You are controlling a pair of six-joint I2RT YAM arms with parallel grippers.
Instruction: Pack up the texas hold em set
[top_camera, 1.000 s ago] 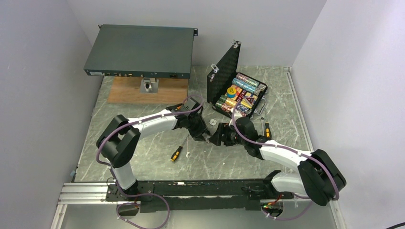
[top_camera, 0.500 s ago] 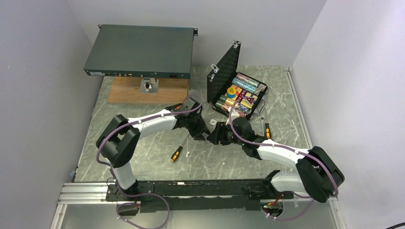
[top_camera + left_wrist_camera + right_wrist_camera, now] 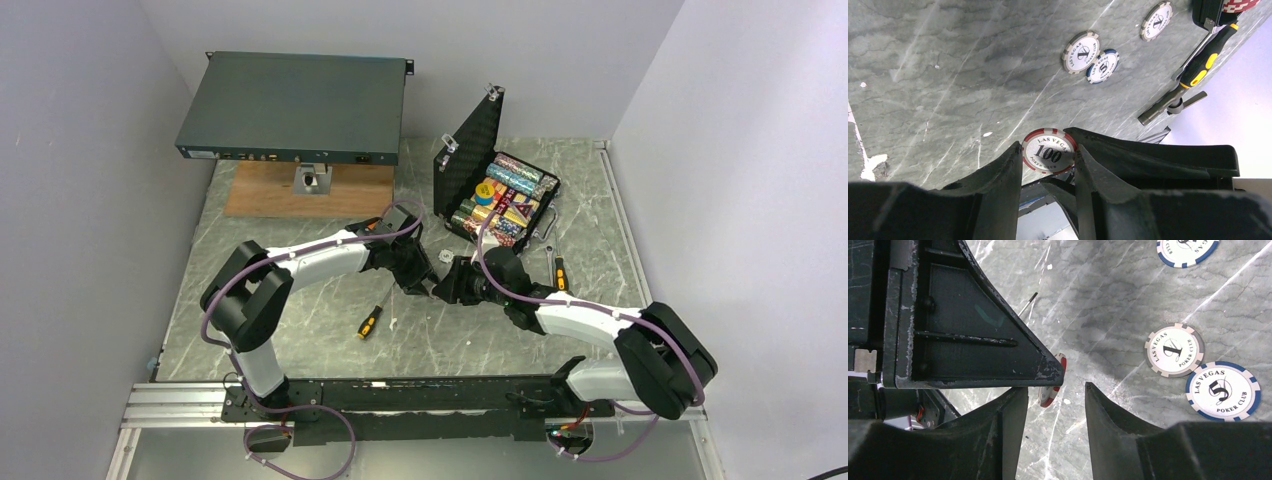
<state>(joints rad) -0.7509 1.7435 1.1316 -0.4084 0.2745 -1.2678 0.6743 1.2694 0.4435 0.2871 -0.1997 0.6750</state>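
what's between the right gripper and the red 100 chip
Only the left gripper, which pinches the red 100 chip: in the right wrist view one of its fingers covers most of it, leaving a red-white edge just ahead of the open right gripper. Nothing else is in the way.

A robot lab cell: white walls [image 3: 90, 150] around a marbled table [image 3: 300, 330]; arms [image 3: 320, 258] bolted to a rail [image 3: 400, 392].

Right gripper [image 3: 1055, 390] low over the marble desk [image 3: 1108, 300], its fingers [image 3: 1113, 435] standing apart. In from the upper left, the left gripper's scuffed black finger [image 3: 973, 340], and a red-and-white chip [image 3: 1052, 390] peeks out edge-on behind its tip, right in the gap. Off to the right lie a grey "1" chip [image 3: 1174, 350] touching a blue "5" chip [image 3: 1223, 390]. Another blue-edged chip [image 3: 1188, 247] sits at the top edge.
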